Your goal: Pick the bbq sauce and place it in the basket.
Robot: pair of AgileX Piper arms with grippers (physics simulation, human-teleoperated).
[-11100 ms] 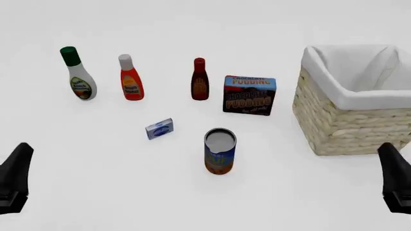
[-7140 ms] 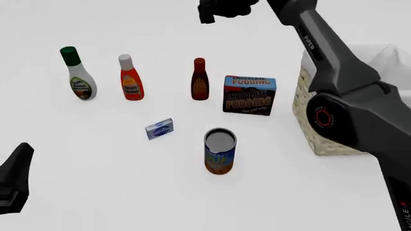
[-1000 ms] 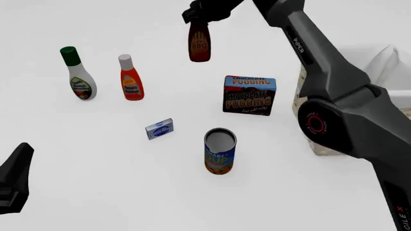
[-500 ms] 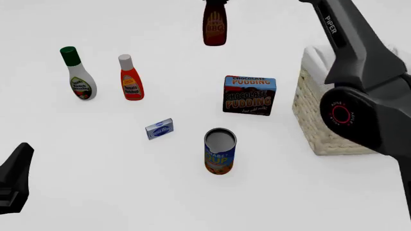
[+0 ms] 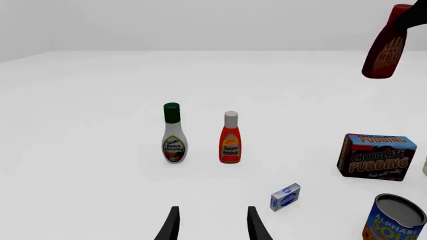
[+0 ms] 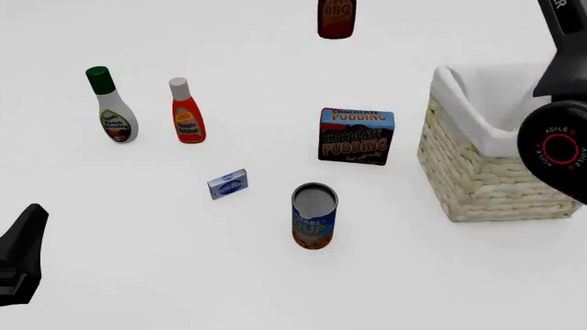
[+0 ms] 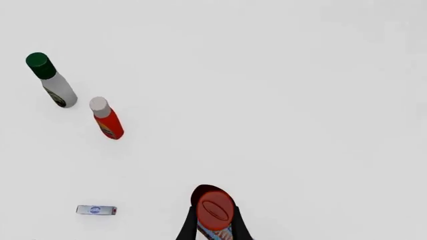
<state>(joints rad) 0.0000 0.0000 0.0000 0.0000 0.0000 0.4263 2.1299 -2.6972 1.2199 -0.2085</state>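
Right gripper [image 7: 213,227] clamped at the neck under the red cap, bbq sauce [image 6: 337,18] hanging high above the table, short of the basket [image 6: 477,172]; rigid, slick, probably light plastic, neck grip looks right; left gripper [image 5: 212,222] open, idle.

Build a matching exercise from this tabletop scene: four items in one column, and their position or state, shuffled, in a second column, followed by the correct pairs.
Items
1. dark brown bbq sauce bottle with a red cap
2. square woven wicker basket with a white lining
3. metal-topped blue and orange soup can
4. small flat blue and white box

States
A. lying flat on the table
B. standing upright nearest the camera
C. lifted in the air
D. on the table's right side

Pairs: 1-C, 2-D, 3-B, 4-A
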